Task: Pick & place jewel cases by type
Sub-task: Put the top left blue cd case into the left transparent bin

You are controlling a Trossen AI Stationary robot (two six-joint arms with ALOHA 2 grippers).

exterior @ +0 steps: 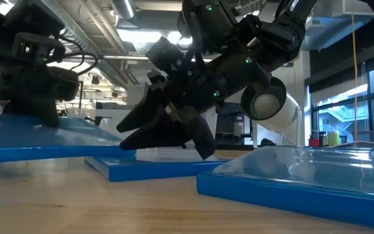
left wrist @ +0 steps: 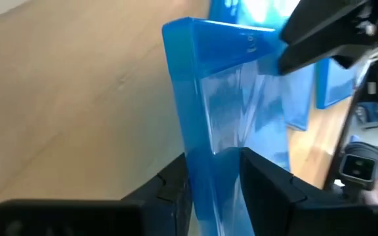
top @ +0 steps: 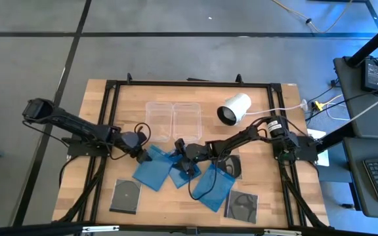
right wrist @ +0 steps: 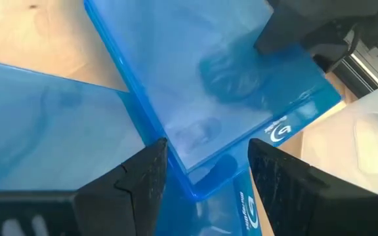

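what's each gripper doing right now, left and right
left gripper: closing on the edge of a blue jewel case.
right gripper: open, over another blue jewel case, holding nothing.

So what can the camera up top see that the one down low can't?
Only the high view shows the dark cases, the clear tubs and the whole table. Only the low view shows the room's ceiling lights behind. Both show the blue cases, the white cylinder, and the left gripper and right gripper down among them.

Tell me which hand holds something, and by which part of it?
The left hand is closing on an edge of a blue jewel case; the fingers flank it. The right hand is open, holding nothing.
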